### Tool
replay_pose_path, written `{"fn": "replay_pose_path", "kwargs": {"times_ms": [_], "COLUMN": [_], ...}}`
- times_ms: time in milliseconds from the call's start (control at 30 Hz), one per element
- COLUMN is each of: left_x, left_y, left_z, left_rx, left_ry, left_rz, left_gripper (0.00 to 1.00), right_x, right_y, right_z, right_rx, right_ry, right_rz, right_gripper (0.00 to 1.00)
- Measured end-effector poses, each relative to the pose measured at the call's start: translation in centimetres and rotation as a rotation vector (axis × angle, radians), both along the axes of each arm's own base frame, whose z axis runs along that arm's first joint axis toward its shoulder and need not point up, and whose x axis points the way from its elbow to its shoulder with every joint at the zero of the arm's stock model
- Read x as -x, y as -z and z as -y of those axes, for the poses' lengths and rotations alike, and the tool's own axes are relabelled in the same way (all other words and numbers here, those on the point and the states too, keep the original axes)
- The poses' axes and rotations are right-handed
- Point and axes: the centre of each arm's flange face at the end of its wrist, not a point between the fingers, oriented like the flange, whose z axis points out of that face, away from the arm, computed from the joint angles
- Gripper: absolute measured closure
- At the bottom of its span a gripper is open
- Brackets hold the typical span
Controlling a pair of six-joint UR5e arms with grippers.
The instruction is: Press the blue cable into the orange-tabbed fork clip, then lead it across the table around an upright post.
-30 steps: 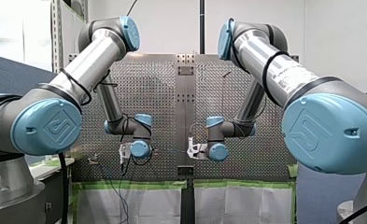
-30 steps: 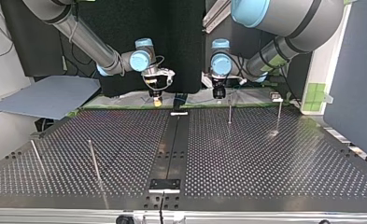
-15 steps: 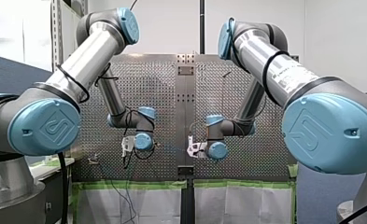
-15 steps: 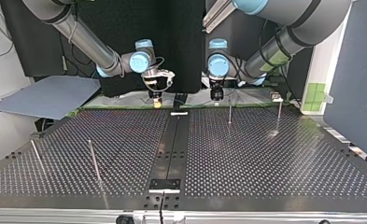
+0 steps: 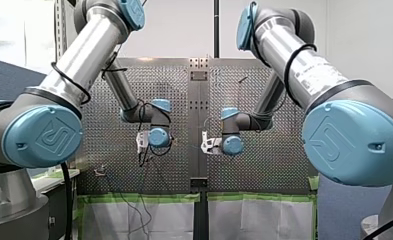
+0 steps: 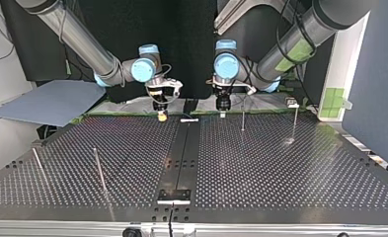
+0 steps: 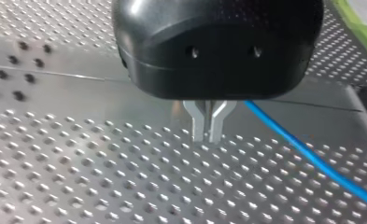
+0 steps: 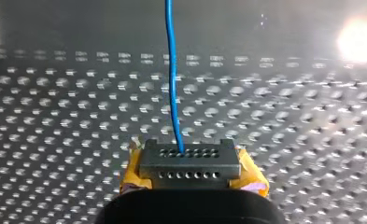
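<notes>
In the right wrist view the blue cable leaves my right gripper, which is shut on it between yellow pads, and runs straight ahead over the perforated table. My left gripper has its metal fingers shut with nothing visible between the tips. The cable passes beside it and goes behind its housing. Across the table, my right gripper and my left gripper hang side by side above the far edge. A small clip sits at that edge, near an upright post.
A second post stands close beside my left gripper. Two more posts lean at the top view's near left. A small white piece lies on the centre strip. A grey sheet lies off the table's left.
My left arm has lifted and moved toward the table's middle, closer to my right gripper. My right gripper has risen slightly, still holding the cable.
</notes>
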Motion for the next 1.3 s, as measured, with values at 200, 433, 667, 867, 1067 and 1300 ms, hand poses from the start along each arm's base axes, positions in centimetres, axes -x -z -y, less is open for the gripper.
{"fn": "replay_pose_path", "kwargs": {"times_ms": [200, 433, 667, 867, 1067, 1300], "left_x": [0.3, 0.8, 1.0, 1.0, 1.0, 1.1], "left_y": [-3.0, -5.5, -6.7, -7.6, -8.7, -11.7], "left_z": [0.7, 1.3, 2.1, 3.2, 4.1, 4.3], "left_rx": [0.018, 0.031, 0.025, 0.021, 0.020, 0.048], "left_ry": [0.009, 0.020, 0.021, 0.025, 0.027, 0.025], "left_rz": [0.042, 0.071, 0.077, 0.077, 0.078, 0.120], "left_gripper": [1.00, 1.00, 1.00, 1.00, 1.00, 1.00], "right_x": [0.1, 0.1, 0.3, 0.6, 1.0, 1.5], "right_y": [-3.6, -8.3, -12.8, -16.3, -17.1, -18.5], "right_z": [0.2, 0.2, 0.1, -0.1, 0.0, 0.1], "right_rx": [0.023, 0.062, 0.106, 0.140, 0.140, 0.147], "right_ry": [0.004, 0.004, 0.003, 0.005, 0.011, 0.018], "right_rz": [0.020, 0.062, 0.094, 0.117, 0.117, 0.117], "right_gripper": [1.00, 1.00, 1.00, 1.00, 1.00, 1.00]}}
